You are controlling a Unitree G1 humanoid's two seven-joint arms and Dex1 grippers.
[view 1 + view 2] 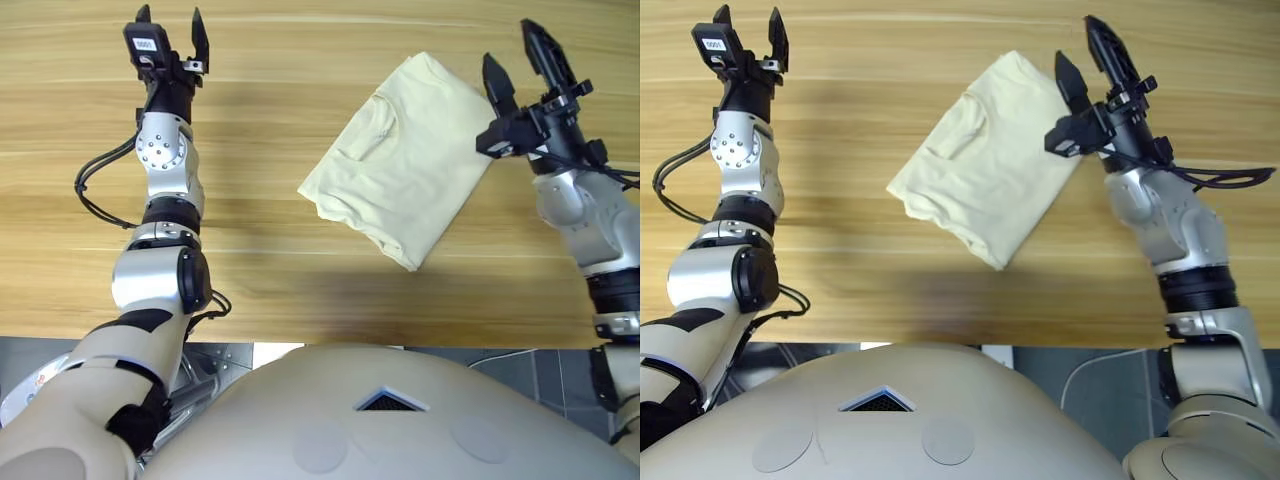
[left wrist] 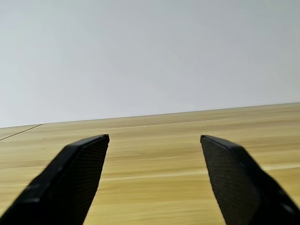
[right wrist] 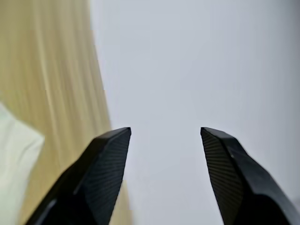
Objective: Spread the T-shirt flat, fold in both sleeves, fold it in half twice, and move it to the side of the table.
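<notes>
**Both hands apart, T-shirt folded on the bench**

The right hand [image 1: 508, 45] has its fingers spread and empty, just beside the far right corner of the folded cream T-shirt [image 1: 400, 160]. The T-shirt lies askew on the wooden bench [image 1: 280, 100]. The left hand [image 1: 170, 15], fingers apart, is well apart from it.
</notes>
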